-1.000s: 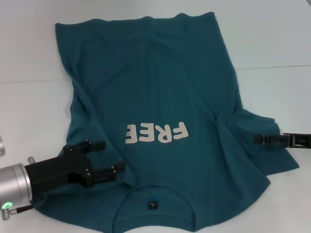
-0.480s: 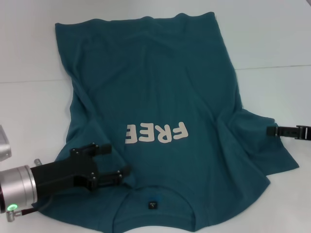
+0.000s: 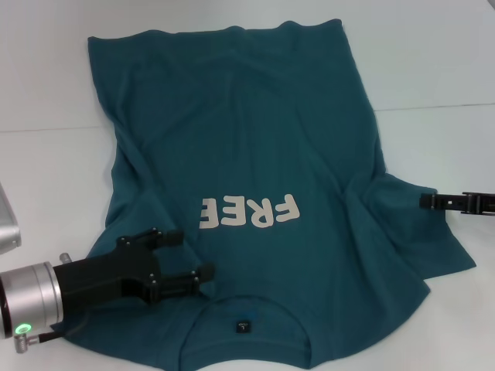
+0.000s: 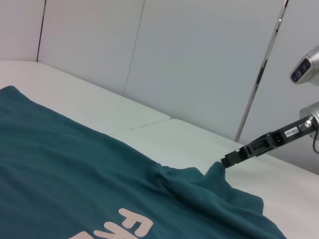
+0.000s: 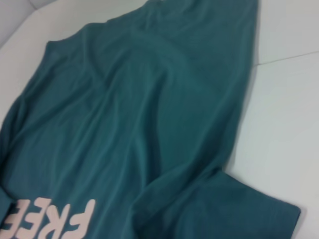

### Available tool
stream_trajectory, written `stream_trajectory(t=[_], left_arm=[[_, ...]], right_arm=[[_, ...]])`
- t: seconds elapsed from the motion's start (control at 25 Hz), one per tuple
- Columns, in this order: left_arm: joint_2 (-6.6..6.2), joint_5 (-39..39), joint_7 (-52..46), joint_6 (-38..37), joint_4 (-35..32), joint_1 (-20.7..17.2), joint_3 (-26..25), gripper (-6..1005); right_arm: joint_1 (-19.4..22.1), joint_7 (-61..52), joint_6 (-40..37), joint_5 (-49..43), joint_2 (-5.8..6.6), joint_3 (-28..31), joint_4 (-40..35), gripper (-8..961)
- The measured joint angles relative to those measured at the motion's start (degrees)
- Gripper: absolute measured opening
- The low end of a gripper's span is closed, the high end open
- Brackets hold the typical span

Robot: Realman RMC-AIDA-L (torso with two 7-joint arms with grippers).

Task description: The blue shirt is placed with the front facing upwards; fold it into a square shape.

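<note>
Blue shirt (image 3: 247,154) flat on table (image 3: 433,62), print up. Left gripper (image 3: 189,255) spread wide over shoulder, gripping nothing. Right gripper (image 3: 427,202) at sleeve edge, opening hard to tell.

The blue shirt (image 3: 247,178) lies on the table (image 3: 441,69), collar nearest the robot.

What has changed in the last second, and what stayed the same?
The left gripper, open, moved right and toward the robot over the shirt, closer to the collar. The right gripper drew back to the right, to the sleeve's edge. The shirt lies as before, spread flat with the lettering up; nothing was gripped.
</note>
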State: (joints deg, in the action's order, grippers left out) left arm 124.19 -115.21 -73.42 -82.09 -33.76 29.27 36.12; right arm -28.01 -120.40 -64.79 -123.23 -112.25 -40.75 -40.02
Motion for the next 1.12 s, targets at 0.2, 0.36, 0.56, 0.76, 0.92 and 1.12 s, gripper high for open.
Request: stream_trajectory(t=[0.2,0.36,0.56,0.76,0.92,1.12], left_arm=[[0.00,0.0,-1.2,0.0,0.0,0.0,0.5,907],[0.00,0.0,-1.2,0.0,0.0,0.0,0.6,907],[0.00,0.0,-1.7,0.0,0.0,0.0,0.6,908],[0.00,0.0,-2.1,0.1,0.0,0.0,0.6,908],[0.00,0.0,-2.1,0.1,0.0,-0.1,0.6,908],[0.00,0.0,-2.2,0.2,0.0,-0.1,0.6,908]], right_arm=[[-0.7,0.2,2.3,-1.5,-1.05,-0.1,0.5,853],[-1.3,0.3,2.8,-1.8,-1.53,0.0,0.7,830],[-1.6,0.3,2.8,-1.8,-2.02,0.0,0.7,802],[-1.1,0.2,2.6,-1.8,-2.09,0.2,0.7,773],[-0.7,0.0,2.7,-1.8,-1.96,0.4,0.7,610],[-0.9,0.0,2.8,-1.8,-2.11,0.4,0.7,381]])
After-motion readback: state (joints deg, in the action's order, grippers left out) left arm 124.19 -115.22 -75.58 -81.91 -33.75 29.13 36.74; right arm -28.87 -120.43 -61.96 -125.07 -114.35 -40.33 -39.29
